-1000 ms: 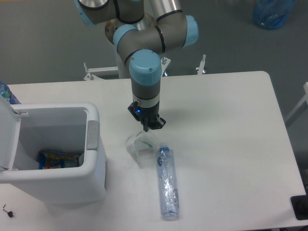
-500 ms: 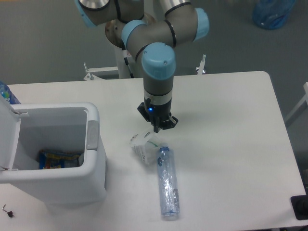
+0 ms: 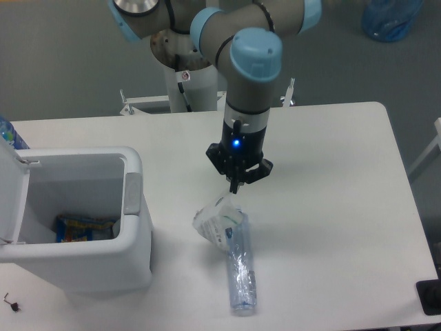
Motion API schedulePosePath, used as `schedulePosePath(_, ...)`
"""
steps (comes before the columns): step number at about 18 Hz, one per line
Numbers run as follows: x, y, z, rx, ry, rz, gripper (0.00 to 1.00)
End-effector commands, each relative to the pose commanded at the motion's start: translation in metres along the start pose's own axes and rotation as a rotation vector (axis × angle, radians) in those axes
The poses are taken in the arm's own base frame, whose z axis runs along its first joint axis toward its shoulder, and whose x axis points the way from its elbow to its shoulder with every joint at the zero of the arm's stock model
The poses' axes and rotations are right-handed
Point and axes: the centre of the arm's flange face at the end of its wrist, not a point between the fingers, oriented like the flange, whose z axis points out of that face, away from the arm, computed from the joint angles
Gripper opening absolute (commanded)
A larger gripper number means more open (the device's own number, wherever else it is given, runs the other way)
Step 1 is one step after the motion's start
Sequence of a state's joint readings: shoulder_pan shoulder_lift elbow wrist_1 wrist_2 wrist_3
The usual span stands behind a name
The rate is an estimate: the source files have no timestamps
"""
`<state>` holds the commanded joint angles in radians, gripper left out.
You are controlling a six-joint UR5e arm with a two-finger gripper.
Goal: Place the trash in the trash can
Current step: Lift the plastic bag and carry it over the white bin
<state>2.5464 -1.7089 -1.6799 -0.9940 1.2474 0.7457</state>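
The trash is two pieces on the white table. A crumpled whitish wrapper with green marks hangs just under my gripper and covers the cap end of a long crushed clear bottle, which lies flat pointing toward the front edge. The gripper's fingers meet in a point at the wrapper's upper edge and look shut on it. The trash can, a white bin with a grey front tab, stands at the left with its lid swung open, about 150 pixels left of the gripper.
Inside the bin lies a colourful packet. A blue bottle pokes up behind the bin's lid. A black block sits at the table's front right corner. A blue bag rests on the floor beyond.
The arm has swung right and slightly forward. The wrapper has travelled with the gripper, from left of the bottle's cap to over it. The bottle has stayed put.
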Motion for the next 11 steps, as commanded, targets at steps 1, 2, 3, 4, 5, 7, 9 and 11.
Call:
schedulePosePath(1,-0.003,-0.007,-0.008,0.029,0.002,-0.011,0.00)
schedulePosePath(2,-0.005,-0.012,-0.015,0.052,0.002,-0.022,0.00)
schedulePosePath(3,-0.009,-0.015,-0.023,0.071,-0.002,-0.042,0.00)
schedulePosePath(4,-0.010,-0.021,-0.031,0.093,-0.001,-0.064,0.00)
schedulePosePath(5,-0.015,-0.027,-0.042,0.119,-0.004,-0.094,0.00)
schedulePosePath(7,-0.020,-0.042,-0.068,0.193,0.008,-0.148,0.00)
schedulePosePath(9,-0.015,-0.059,-0.096,0.263,0.026,-0.205,0.00)
schedulePosePath(11,0.002,-0.072,-0.130,0.322,0.031,-0.251,0.00)
